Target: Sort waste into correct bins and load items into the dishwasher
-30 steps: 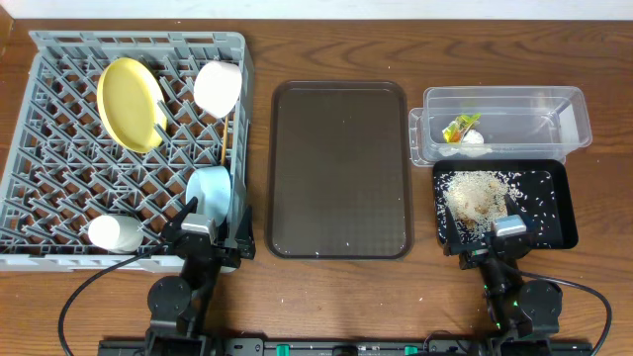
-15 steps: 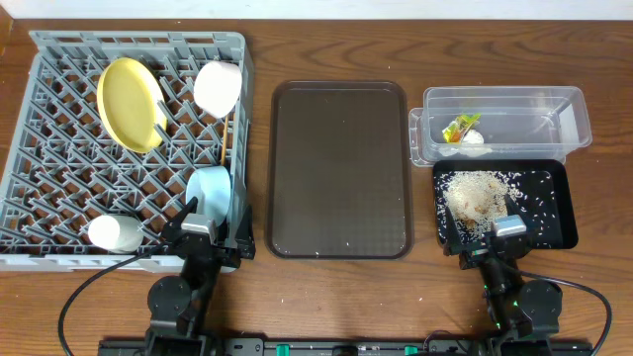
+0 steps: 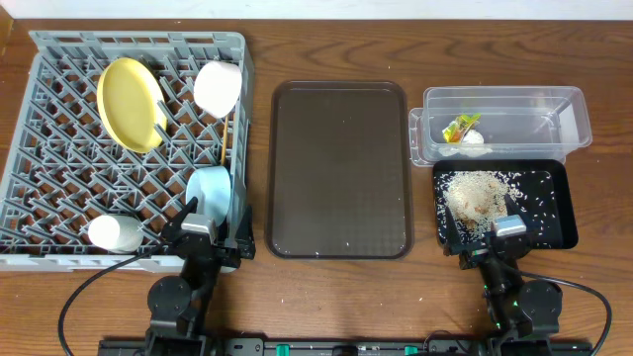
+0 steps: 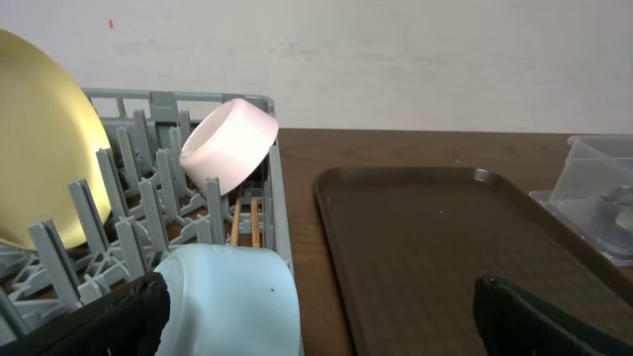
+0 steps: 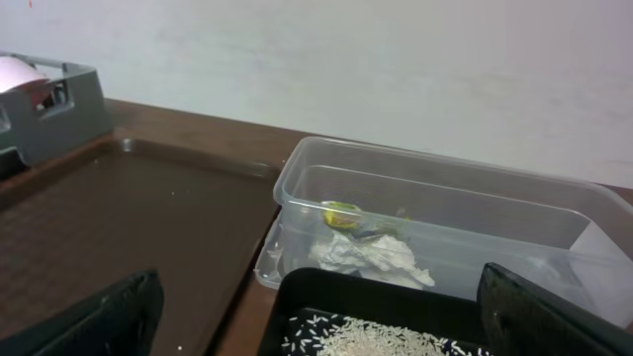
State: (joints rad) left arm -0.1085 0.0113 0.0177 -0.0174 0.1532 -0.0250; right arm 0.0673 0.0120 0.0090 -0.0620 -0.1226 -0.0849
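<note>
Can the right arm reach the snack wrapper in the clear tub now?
Probably yes: the right claw is open, the clear tub holding the snack wrapper has no lid, and only the low black tray lies between.

A dark wooden table (image 3: pixel 593 287) carries 4 things. The brown serving tray (image 3: pixel 338 168) lies in the middle. Left of it, just beside it, stands the grey dish rack (image 3: pixel 59 178). Right of it sits the clear tub (image 3: pixel 579 114), with the black tray (image 3: pixel 572 208) just in front of the tub.
</note>
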